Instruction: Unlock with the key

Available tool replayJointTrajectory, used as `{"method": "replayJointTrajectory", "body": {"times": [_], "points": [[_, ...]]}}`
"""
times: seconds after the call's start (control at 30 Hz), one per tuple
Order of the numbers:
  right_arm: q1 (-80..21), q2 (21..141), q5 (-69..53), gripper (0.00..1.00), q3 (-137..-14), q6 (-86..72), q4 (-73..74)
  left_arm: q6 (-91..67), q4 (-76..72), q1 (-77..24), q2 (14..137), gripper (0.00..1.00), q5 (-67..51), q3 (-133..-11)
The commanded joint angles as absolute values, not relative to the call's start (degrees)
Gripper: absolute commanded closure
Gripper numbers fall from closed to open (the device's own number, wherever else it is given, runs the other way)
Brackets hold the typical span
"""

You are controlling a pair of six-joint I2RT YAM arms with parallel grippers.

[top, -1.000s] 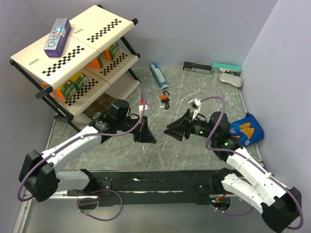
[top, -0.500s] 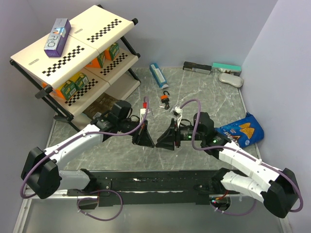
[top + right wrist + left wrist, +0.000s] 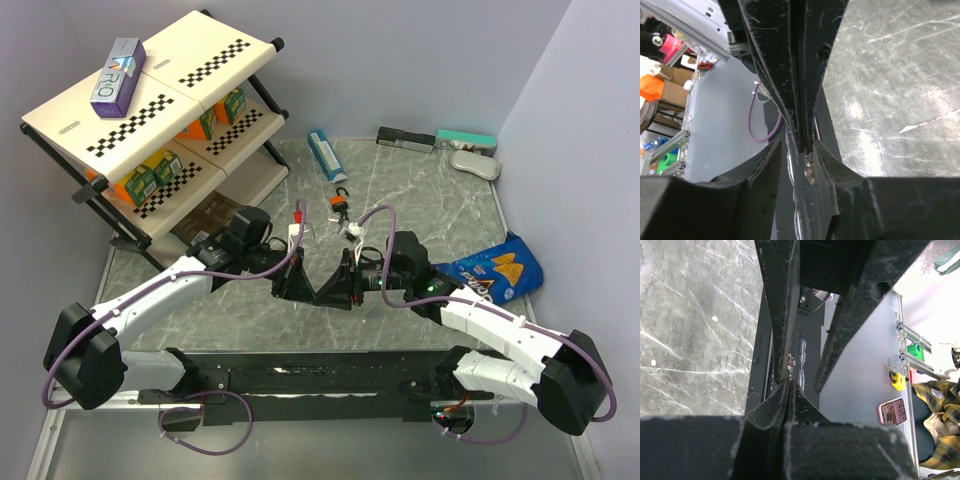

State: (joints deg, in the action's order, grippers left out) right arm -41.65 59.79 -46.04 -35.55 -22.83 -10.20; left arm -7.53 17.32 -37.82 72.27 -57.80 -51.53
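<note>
the key (image 3: 790, 361) is almost all hidden – only a thin glint of metal shows at the tips of my left gripper (image 3: 788, 388), whose jaws are pressed flat together on it. i cannot make out its black head in any view, and from above the key is lost behind the black finger wedges. my right gripper (image 3: 796, 148) meets the left one tip to tip well above the table (image 3: 420, 210), away from my bases. its jaws stand narrowly apart, with the left fingertips sitting between them. whether they touch the key i cannot tell. both wrist views are mostly filled by dark finger plastic, cut off at the frame edges.

counted: two grippers, one sliver of key and one orange padlock (image 3: 341, 206) lying apart on the far side of the grippers. there is also one blue chip bag (image 3: 503, 266) at my right, partly behind that arm. one shelf rack (image 3: 150, 110) stands at the far left, with one purple-and-blue box (image 3: 118, 75) lying on top.

the fingers are matte black, wedge-shaped and scuffed with pale scratches. the table is grey-green marbling with white veins – smooth and a little glossy. the rack has cream panels with black checker strips on a thin black frame.
</note>
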Motion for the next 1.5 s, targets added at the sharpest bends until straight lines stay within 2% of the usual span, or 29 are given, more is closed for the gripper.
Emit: {"method": "replayJointTrajectory", "body": {"times": [0.0,0.2,0.63,0.87,1.1,1.27,1.47], "points": [[-42.1,58.2,-45.8,0.64,-36.7,-20.8,-8.5,-6.2,16.1,-37.4,71.4,0.99,-58.8,-53.0],[-42.2,57.5,-44.7,0.71,-36.5,-20.0,-6.5,-6.4,15.8,-36.9,71.1,0.99,-58.5,-52.9],[-42.1,54.8,-40.1,0.72,-36.0,-18.0,-1.5,-6.6,15.6,-36.7,70.2,0.99,-58.7,-52.7],[-42.1,52.1,-38.5,0.63,-37.2,-17.4,1.7,-6.2,16.0,-36.7,70.4,0.99,-59.5,-52.6],[-42.0,52.5,-42.9,0.57,-37.7,-19.7,-2.9,-5.4,16.5,-36.7,70.8,0.99,-62.5,-52.7],[-42.1,55.5,-45.2,0.56,-37.7,-20.2,-4.8,-4.8,16.3,-36.7,70.1,0.99,-63.4,-52.3],[-42.1,56.7,-48.0,0.63,-37.9,-21.0,-6.0,-4.7,16.5,-36.7,70.2,0.99,-63.5,-52.4]]}}
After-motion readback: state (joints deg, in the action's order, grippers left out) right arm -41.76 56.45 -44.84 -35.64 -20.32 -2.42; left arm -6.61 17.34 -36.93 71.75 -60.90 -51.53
